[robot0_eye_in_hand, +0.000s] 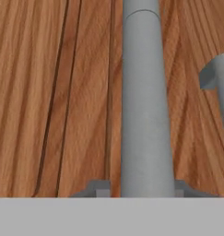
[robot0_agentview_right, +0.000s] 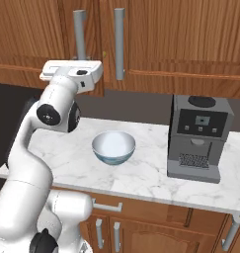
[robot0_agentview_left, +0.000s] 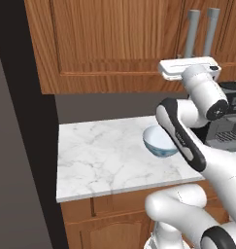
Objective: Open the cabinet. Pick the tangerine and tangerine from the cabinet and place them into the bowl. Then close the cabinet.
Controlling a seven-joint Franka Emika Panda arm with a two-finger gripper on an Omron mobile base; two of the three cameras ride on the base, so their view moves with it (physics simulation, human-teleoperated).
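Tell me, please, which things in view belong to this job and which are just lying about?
Job: cabinet, its left handle gripped by the gripper, bowl.
Lying about: coffee machine, counter, base cabinets.

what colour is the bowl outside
Blue-grey patterned outside, white inside; the bowl shows best in the right base view.

The bowl (robot0_agentview_right: 113, 147) sits on the worktop (robot0_agentview_right: 67, 158), near the middle. The coffee machine (robot0_agentview_right: 198, 137) stands to its right, toward the back edge. The cabinet (robot0_agentview_right: 180, 39) hangs on the wall above both, left door slightly ajar.
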